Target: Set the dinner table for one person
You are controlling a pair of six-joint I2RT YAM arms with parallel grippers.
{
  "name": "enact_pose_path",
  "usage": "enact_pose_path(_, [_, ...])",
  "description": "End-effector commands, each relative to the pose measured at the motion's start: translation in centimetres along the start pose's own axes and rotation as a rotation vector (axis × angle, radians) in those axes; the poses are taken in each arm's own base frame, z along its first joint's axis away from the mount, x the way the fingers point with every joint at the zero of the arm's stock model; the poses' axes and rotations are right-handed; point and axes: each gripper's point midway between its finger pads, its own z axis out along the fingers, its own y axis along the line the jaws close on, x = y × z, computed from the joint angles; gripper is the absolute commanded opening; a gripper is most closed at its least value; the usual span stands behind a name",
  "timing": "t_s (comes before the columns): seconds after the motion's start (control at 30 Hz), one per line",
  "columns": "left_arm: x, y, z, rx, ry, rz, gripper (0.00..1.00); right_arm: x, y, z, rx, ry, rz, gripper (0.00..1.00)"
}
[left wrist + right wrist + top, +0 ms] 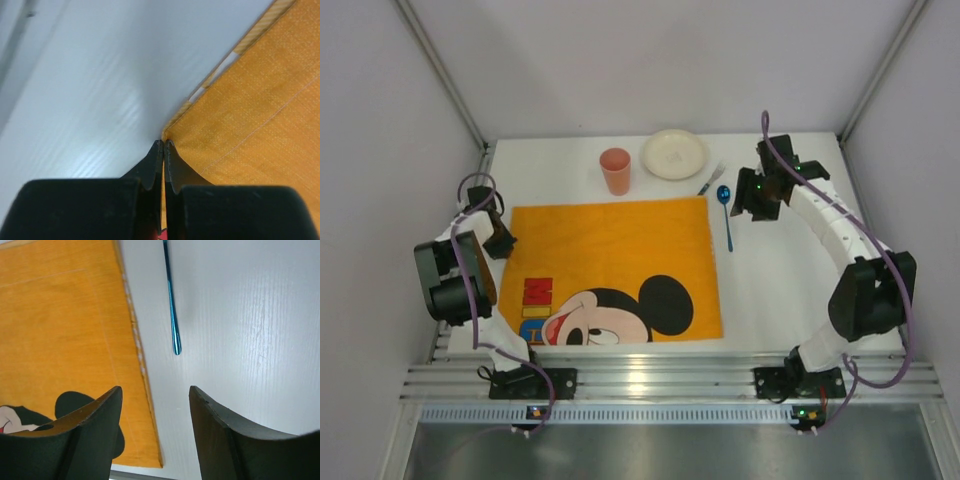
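Overhead and wrist views of a white tabletop (790, 290) carrying a place setting; the tabletop fills the floor of the enclosure between its walls. An orange mat (610, 250) printed with a cartoon mouse lies flat on its near-centre. Beyond the mat's far edge stand a pink cup (615, 170) and, to its right, a white plate (674, 153), apart from each other. A fork (711, 179) lies tilted just right of the plate, and a blue spoon (725, 215) lies beside the mat's right edge, bowl toward the far side, not touching the cloth.

The left jaws sit at the mat's left edge. They are pressed together, with a thin strip of orange cloth showing between them in the left wrist view.

The right jaws stand apart, holding nothing, above bare tabletop near the spoon; the spoon's handle (170, 300) lies ahead of them.
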Motion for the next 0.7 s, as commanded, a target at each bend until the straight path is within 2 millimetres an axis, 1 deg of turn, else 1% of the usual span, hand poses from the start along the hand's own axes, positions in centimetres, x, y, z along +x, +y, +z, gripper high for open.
enact_pose_path(0.0, [1.1, 5.9, -0.5, -0.252, 0.02, 0.005, 0.0, -2.1, -0.5, 2.1, 0.026, -0.028, 0.036, 0.56])
enact_pose_path(0.03, [1.0, 6.0, -0.6, -0.251, 0.016, 0.004, 0.0, -2.8, -0.3, 2.3, 0.026, -0.039, 0.033, 0.56])
enact_pose_path(0.07, [0.9, 5.3, -0.5, -0.22, 0.022, 0.01, 0.0, -2.7, -0.5, 3.6, 0.04, -0.014, 0.026, 0.55])
enact_pose_path(0.13, [0.9, 5.0, -0.5, -0.201, 0.03, 0.011, 0.0, -3.5, -0.3, 4.4, 0.047, -0.02, 0.022, 0.54])
enact_pose_path(0.17, [0.8, 4.8, -0.4, -0.192, 0.032, 0.01, 0.0, -3.3, -0.5, 5.7, 0.055, 0.0, 0.018, 0.53])
enact_pose_path(0.23, [0.9, 4.2, -0.4, -0.162, 0.036, 0.011, 0.0, -3.3, -0.8, 7.1, 0.071, 0.012, 0.013, 0.53])
enact_pose_path(0.27, [0.9, 3.9, -0.6, -0.15, 0.034, 0.017, 0.0, -3.0, -1.3, 8.4, 0.098, 0.031, 0.009, 0.52])
enact_pose_path(0.33, [0.7, 3.4, -0.9, -0.127, 0.025, 0.02, 0.0, -3.2, -1.6, 9.6, 0.119, 0.034, 0.006, 0.52])
enact_pose_path(0.37, [0.9, 2.9, -1.0, -0.119, 0.027, 0.034, 0.0, -2.8, -2.0, 10.9, 0.139, 0.052, 0.005, 0.52])
enact_pose_path(0.4, [0.9, 2.4, -1.1, -0.106, 0.029, 0.042, 0.0, -3.0, -2.3, 11.5, 0.151, 0.05, 0.006, 0.51])
enact_pose_path(0.43, [1.1, 2.2, -1.3, -0.102, 0.035, 0.055, 0.0, -3.6, -2.1, 11.9, 0.148, 0.038, 0.007, 0.51])
enact_pose_path(0.47, [1.2, 1.5, -1.6, -0.1, 0.033, 0.073, 0.0, -3.4, -2.2, 13.0, 0.157, 0.054, 0.006, 0.5])
enact_pose_path(0.5, [1.3, 1.2, -1.7, -0.097, 0.035, 0.083, 0.0, -3.4, -2.0, 13.4, 0.161, 0.056, 0.0, 0.5])
enact_pose_path(0.53, [1.4, 0.8, -1.9, -0.094, 0.04, 0.09, 0.0, -4.3, -1.6, 13.7, 0.156, 0.039, -0.003, 0.5])
enact_pose_path(0.57, [1.8, 0.1, -2.1, -0.082, 0.05, 0.091, 0.0, -4.1, -1.6, 14.7, 0.165, 0.049, -0.012, 0.49])
enact_pose_path(0.6, [2.1, -0.3, -2.3, -0.07, 0.057, 0.092, 0.0, -5.0, -1.1, 14.7, 0.174, 0.024, -0.022, 0.5])
enact_pose_path(0.63, [2.2, -0.7, -2.5, -0.066, 0.057, 0.078, 0.0, -5.3, -0.9, 15.0, 0.182, 0.019, -0.029, 0.5])
enact_pose_path(0.67, [2.5, -1.1, -2.7, -0.056, 0.062, 0.081, 0.0, -4.9, -1.3, 15.9, 0.215, 0.034, -0.036, 0.49])
